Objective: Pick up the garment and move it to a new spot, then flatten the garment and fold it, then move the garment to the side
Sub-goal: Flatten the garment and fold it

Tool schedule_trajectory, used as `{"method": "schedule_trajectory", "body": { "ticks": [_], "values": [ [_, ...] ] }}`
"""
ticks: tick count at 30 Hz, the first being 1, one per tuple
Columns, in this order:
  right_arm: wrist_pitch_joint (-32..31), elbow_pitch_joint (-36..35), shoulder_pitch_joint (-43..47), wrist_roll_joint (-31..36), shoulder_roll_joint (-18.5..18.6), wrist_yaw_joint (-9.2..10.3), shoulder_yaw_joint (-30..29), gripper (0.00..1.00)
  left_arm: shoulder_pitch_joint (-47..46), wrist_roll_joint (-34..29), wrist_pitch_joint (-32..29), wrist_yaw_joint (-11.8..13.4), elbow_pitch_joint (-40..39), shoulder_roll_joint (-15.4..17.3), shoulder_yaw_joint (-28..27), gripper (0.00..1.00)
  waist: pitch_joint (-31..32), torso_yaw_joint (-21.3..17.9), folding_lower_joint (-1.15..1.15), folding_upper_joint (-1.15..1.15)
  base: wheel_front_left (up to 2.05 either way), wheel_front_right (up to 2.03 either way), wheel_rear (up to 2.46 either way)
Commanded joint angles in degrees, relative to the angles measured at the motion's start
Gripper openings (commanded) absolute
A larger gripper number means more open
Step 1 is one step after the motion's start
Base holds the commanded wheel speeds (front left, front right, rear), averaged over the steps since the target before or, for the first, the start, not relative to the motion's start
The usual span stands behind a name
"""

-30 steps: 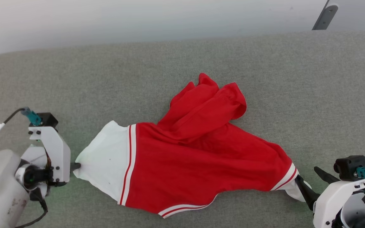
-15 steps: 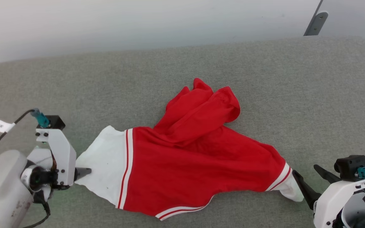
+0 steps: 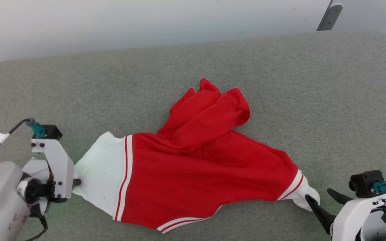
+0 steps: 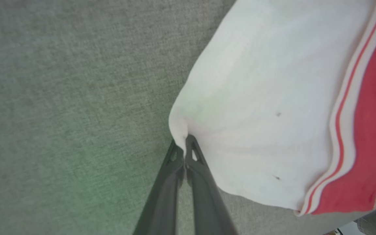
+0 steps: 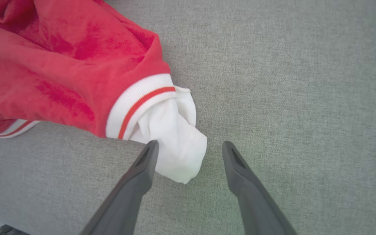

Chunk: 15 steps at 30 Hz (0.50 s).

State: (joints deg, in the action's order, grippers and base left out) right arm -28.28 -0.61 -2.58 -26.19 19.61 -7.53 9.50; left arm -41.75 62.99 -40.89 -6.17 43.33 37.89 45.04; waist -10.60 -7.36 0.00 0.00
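On the grey cushion point(image 3: 313, 83), head view, the shirt point(image 3: 196, 167) lies bunched between the 2 arms. Left wrist view: the left gripper point(image 4: 185, 143) is pinched tight on the white sleeve tip point(image 4: 188, 120). Right wrist view: the right gripper point(image 5: 189, 147) gapes wide, 1 finger against the other sleeve point(image 5: 175, 153); I would centre it over the cloth before closing

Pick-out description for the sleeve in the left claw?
On the grey cushion lies the red garment. At its left end a broad white sleeve spreads flat, edge pinched in the left claw. The other sleeve, by the open right claw, is small and crumpled.
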Motion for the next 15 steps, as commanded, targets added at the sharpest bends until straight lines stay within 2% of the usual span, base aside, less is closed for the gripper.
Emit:
{"method": "schedule_trajectory", "body": {
  "ticks": [1,8,15],
  "values": [
    [-0.8,-0.2,0.4,-0.6,0.3,0.09,0.0,1.0,1.4,-0.2,-0.2,-0.4,0.7,-1.8,1.3,0.0,-0.3,0.3,0.0,0.0,0.0,0.0,0.0],
    [-2.8,2.2,-1.5,-1.2,0.1,0.09,0.8,1.0,-0.3,-0.1,0.5,-0.9,0.7,-2.6,1.6,0.0,-0.8,1.4,0.0,0.0,0.0,0.0,0.0],
    [-4.7,9.3,-5.4,-0.8,-0.7,0.09,2.6,1.0,-1.8,0.0,0.9,-1.2,-0.1,-3.3,2.3,0.0,-1.5,3.0,0.0,0.0,0.0,0.0,0.0]
  ]
}}
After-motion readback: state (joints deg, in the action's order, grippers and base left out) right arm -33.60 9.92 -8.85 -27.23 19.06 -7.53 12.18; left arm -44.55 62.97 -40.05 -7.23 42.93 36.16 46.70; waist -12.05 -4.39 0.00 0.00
